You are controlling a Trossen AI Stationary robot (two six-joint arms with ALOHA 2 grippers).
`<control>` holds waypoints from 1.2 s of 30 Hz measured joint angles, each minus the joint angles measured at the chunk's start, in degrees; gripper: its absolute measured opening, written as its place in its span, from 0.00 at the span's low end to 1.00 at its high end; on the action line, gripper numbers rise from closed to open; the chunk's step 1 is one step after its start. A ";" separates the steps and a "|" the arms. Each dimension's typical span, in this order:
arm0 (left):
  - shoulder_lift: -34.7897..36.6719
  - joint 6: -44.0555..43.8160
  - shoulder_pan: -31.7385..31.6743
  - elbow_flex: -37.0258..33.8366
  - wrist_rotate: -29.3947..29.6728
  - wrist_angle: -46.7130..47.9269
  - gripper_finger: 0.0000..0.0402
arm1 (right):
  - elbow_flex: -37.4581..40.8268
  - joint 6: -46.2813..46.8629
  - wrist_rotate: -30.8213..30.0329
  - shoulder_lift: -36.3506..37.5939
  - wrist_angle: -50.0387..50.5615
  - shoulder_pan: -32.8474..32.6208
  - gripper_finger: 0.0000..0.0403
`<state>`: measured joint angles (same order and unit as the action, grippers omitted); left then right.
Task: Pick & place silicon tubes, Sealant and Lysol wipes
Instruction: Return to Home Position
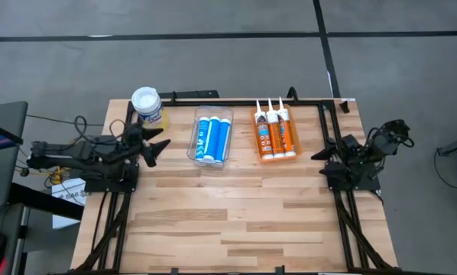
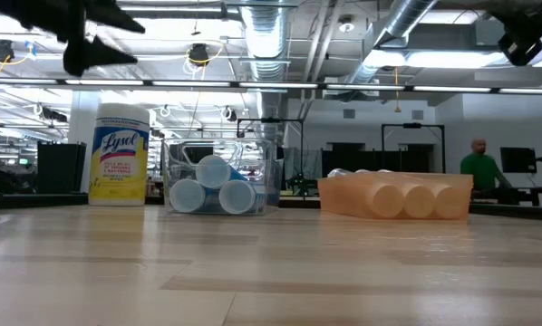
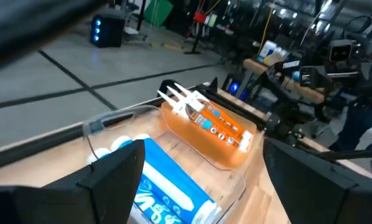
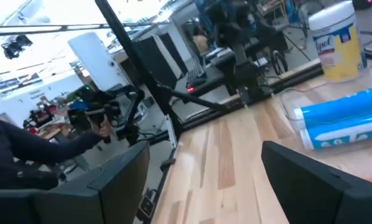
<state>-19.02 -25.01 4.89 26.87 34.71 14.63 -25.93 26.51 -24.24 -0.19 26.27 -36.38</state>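
Observation:
The Lysol wipes canister (image 1: 147, 105), white lid and yellow label, stands upright on its base at the table's far left; it also shows in the low view (image 2: 120, 154) and the right wrist view (image 4: 339, 41). Blue tubes (image 1: 212, 138) lie in a clear bin (image 1: 198, 114). Orange sealant tubes (image 1: 274, 132) lie in an orange tray (image 1: 257, 150). My left gripper (image 1: 158, 145) is open and empty, raised at the table's left, just near of the canister. My right gripper (image 1: 321, 156) is open and empty at the table's right edge.
A black frame rail (image 1: 236, 100) runs along the table's far edge. The near half of the wooden table (image 1: 236, 221) is bare. A person in green (image 2: 478, 165) stands far back in the room.

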 joint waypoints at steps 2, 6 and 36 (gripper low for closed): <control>2.69 -0.05 0.00 -4.50 -0.94 -4.05 0.79 | 0.05 -0.02 0.14 0.00 -0.13 0.00 0.75; 7.34 -1.76 0.00 -11.59 -1.68 -6.85 0.79 | 0.07 -3.27 0.33 0.00 -1.65 0.00 0.75; 11.60 2.95 0.02 -20.12 -14.70 -17.84 0.79 | 8.11 -16.88 7.71 0.00 -11.63 0.13 0.75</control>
<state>-7.42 -22.05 4.91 6.76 20.01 -3.21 -17.83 9.63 -16.54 -0.19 14.64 -36.25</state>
